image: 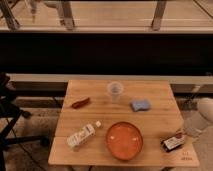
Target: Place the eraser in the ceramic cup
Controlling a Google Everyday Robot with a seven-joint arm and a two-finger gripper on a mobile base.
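Note:
The eraser [172,142], a small dark block with a white and reddish face, lies flat near the front right corner of the wooden table [150,120]. The ceramic cup [115,91], a pale handleless tumbler, stands upright at the back middle of the table, well away from the eraser. My white arm comes in from the right edge. My gripper [183,132] hangs just above and to the right of the eraser, at the table's right edge. It holds nothing that I can see.
A large orange plate [124,140] sits front centre, left of the eraser. A blue-grey pad [140,105] lies right of the cup. A white bottle-like object [81,136], a small white cube [98,123] and a red object [80,103] lie on the left. A black stand [7,112] is beside the table's left.

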